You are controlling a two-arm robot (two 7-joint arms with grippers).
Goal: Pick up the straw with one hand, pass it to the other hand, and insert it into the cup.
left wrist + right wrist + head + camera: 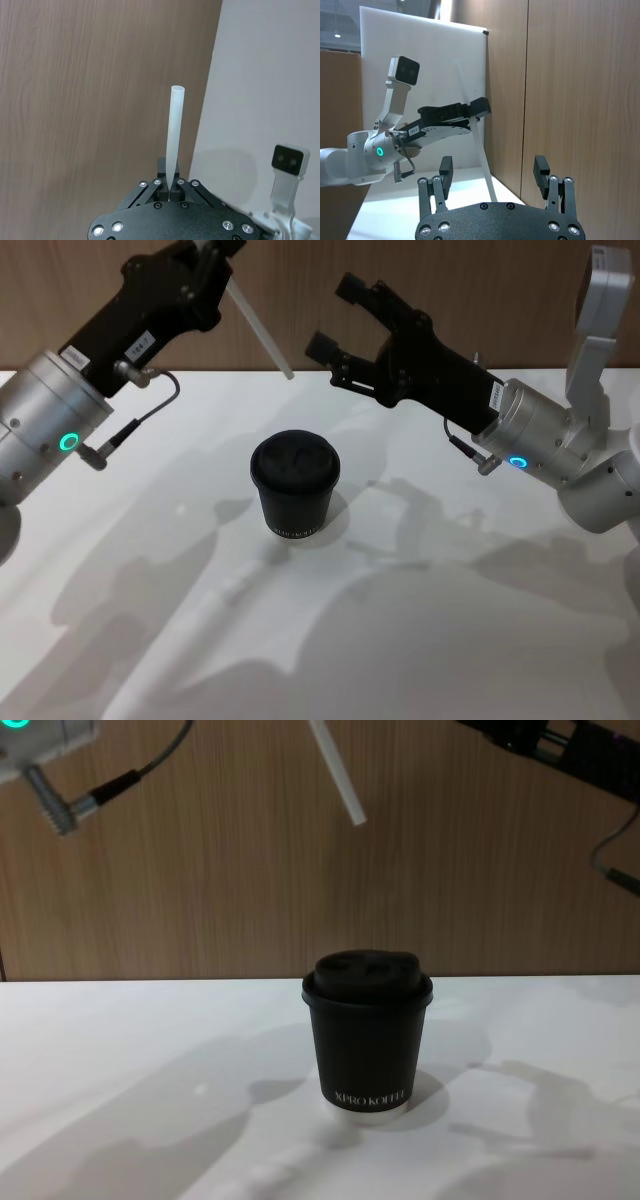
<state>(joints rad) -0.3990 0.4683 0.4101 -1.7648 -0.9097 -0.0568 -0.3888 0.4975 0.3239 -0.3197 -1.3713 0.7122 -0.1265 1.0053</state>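
While the left gripper [170,189] hangs high over the far left of the table [450,640], its two fingers are pressed together on the straw [175,135] partway along, pinching it firmly. From that pinch the straw runs out both ways, thin, straight and plain white, faintly translucent, ending in an open round tip. In the head view it slants down and toward the middle from the gripper; in the chest view its lower end points downward, well above the cup [368,1040] and apart from it. The right gripper [340,315] is raised on the right, its fingers spread wide with nothing between them, aimed toward the straw's lower tip, near it but not touching. Below and between the two grippers the black cup stands upright on the white table, domed lid on, white lettering near its base.
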